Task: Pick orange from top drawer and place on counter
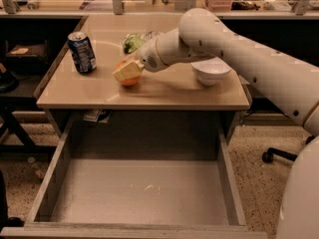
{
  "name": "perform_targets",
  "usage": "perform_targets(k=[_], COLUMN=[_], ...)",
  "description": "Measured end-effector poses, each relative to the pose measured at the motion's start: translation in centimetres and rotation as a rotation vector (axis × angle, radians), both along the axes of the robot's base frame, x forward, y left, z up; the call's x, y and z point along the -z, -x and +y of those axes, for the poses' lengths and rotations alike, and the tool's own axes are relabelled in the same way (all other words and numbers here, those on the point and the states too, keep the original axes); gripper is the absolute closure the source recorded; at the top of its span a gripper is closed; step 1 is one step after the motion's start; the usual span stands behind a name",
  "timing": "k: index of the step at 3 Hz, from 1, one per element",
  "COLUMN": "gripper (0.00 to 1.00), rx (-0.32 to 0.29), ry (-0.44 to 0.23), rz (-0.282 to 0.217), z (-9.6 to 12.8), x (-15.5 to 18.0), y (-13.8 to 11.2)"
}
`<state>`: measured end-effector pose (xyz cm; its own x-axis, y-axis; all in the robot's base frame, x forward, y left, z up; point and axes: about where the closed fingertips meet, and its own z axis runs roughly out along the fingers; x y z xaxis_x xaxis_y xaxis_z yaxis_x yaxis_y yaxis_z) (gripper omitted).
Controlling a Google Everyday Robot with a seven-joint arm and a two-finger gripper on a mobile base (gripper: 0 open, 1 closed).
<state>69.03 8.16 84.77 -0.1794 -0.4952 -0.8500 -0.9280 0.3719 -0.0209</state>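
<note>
The orange (131, 81) is on the beige counter (169, 92), left of its middle, and seems to touch the surface. My gripper (127, 72) reaches in from the right and is shut on the orange; a yellowish finger pad (127, 69) covers its top. The top drawer (139, 193) is pulled wide open below the counter's front edge, and its grey bottom holds nothing but a small scuff.
A blue soda can (82, 52) stands at the counter's left. A white bowl (211, 71) sits to the right under my arm. A green bag (133, 41) lies behind the gripper. A chair base (279, 154) is on the floor at right.
</note>
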Motion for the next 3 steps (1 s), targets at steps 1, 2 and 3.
perform_targets(k=[1, 2, 3], gripper=[1.0, 0.82, 0.59], rx=[0.0, 0.0, 0.0], ry=[0.0, 0.0, 0.0], rz=[0.0, 0.0, 0.0], z=[0.0, 0.0, 0.0], x=[-0.29, -0.29, -0.28], y=[0.0, 0.0, 0.0])
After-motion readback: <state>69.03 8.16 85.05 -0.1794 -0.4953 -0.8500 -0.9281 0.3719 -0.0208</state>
